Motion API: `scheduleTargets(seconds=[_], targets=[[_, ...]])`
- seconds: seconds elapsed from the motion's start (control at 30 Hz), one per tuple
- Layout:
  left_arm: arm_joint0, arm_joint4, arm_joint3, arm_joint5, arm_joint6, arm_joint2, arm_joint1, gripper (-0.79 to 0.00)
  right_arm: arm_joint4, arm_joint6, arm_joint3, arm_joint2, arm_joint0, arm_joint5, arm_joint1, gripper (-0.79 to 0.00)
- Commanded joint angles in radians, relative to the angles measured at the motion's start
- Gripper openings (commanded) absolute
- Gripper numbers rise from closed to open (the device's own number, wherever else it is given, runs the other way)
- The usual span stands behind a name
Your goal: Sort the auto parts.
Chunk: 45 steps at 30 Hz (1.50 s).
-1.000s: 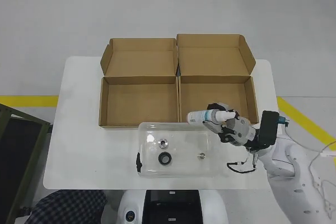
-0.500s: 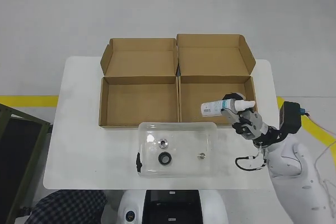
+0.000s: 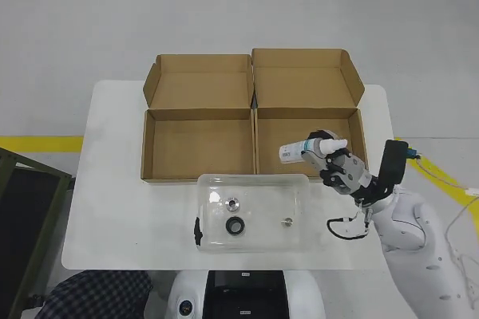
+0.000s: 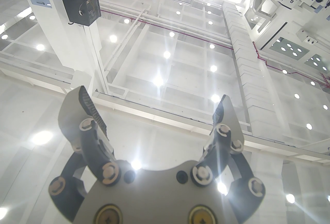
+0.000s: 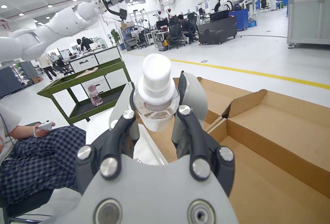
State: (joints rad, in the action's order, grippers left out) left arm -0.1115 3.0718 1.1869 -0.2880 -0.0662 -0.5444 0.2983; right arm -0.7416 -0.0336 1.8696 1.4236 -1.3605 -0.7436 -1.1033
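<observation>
My right gripper (image 3: 326, 156) is shut on a clear bottle (image 3: 297, 151) with a white cap, held sideways above the near part of the right cardboard box (image 3: 358, 134). In the right wrist view the bottle (image 5: 156, 98) sits between the fingers (image 5: 192, 96), cap toward the camera, with the open box (image 5: 270, 137) below. A clear plastic tray (image 3: 211, 182) in front of the boxes holds a black ring (image 3: 235, 226) and two small metal parts (image 3: 234, 202) (image 3: 287, 222). My left gripper (image 4: 152, 95) points up at the ceiling, open with nothing in it.
A second open cardboard box (image 3: 195, 147) stands left of the first, both with lids folded back. A green cart (image 3: 8, 199) stands off the table's left side. The white table (image 3: 116, 199) is bare left of the tray.
My right gripper has carried the bottle from the tray's far edge away from the robot to above the right box, then shifted slightly back left.
</observation>
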Motion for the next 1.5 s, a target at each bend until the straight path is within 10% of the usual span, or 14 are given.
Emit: scheduleTargets(seconds=[0.0, 0.57, 1.47], targets=[[0.000, 0.000, 0.000, 0.000, 0.000, 0.000, 0.000, 0.000, -0.037, -0.015, -0.016, -0.020, 0.018, 0.063, -0.004, -0.785], [0.000, 0.000, 0.000, 0.000, 0.000, 0.000, 0.000, 0.000, -0.275, -0.087, -0.087, -0.134, 0.099, 0.365, -0.026, -0.785], [0.000, 0.000, 0.000, 0.000, 0.000, 0.000, 0.000, 0.000, -0.374, -0.181, -0.283, -0.326, 0.264, 0.521, -0.079, -0.785]])
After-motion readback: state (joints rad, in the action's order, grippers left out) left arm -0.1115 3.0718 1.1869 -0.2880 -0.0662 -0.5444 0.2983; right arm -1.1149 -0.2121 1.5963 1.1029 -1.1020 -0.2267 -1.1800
